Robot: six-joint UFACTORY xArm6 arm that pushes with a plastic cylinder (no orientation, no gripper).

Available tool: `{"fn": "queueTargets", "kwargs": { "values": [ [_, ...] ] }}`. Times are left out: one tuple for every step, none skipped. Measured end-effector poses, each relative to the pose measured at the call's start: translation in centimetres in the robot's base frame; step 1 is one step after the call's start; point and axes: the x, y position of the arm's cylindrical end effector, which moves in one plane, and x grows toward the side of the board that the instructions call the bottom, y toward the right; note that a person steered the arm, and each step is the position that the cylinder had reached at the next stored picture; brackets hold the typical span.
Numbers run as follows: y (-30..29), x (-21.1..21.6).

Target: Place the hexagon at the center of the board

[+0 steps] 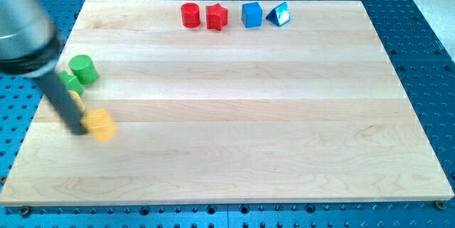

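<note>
A: Where is the yellow hexagon [101, 123]?
B: Near the tabletop [234, 150] left edge, far from centre.
A: And my tip [77, 130]?
B: Touching its left side, so it can push rightwards. The tool is a plain rod, nothing clamps.

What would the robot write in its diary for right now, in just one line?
tip touching yellow block at its left | green blocks above | hexagon not yet at board center

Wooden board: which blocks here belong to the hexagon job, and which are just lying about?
Job:
- yellow hexagon
- my tip, touching the hexagon's left side
- wooden board

Lying about:
- green cylinder
- green block, partly hidden
- red cylinder
- red star
- blue cube
- blue triangle
</note>
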Motion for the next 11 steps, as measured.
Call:
{"fn": "queueTargets", "kwargs": {
  "values": [
    [6.7, -0.3],
    [4.4, 1.7],
    [6.4, 3.5],
    [10.6, -2.1],
    [10.5, 2.5],
    [16.6, 2.2],
    [12.9, -3.9],
    [14.5, -1.0],
    [15.5, -7.0],
    [13.3, -4.2],
    [-0.5, 3.1]
  ]
}}
